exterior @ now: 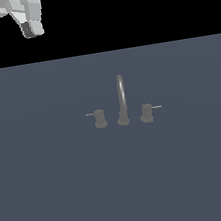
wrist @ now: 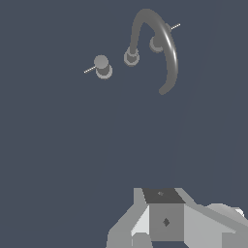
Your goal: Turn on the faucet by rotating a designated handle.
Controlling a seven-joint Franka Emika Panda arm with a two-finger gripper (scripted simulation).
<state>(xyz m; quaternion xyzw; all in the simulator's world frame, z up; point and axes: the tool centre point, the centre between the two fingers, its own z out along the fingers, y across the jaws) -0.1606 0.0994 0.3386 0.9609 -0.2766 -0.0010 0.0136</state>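
The faucet [exterior: 121,100] stands mid-floor in the exterior view, dull grey, with a tall thin arched spout and two stubby knobs. The handle [exterior: 99,118] is the knob on the exterior view's left, with a thin pin pointing left. It also shows in the wrist view [wrist: 102,65], beside the spout [wrist: 167,53]. My gripper [exterior: 31,28] hangs high at the upper left of the exterior view, far from the handle and touching nothing. In the wrist view only its grey body and finger block [wrist: 164,215] show, so I cannot tell whether the jaws are open or shut.
The twin knob [exterior: 146,112] with a rightward pin stands on the other side of the spout, partly hidden behind the arch in the wrist view [wrist: 156,44]. The faucet rests on a flat grey-blue floor [exterior: 54,192].
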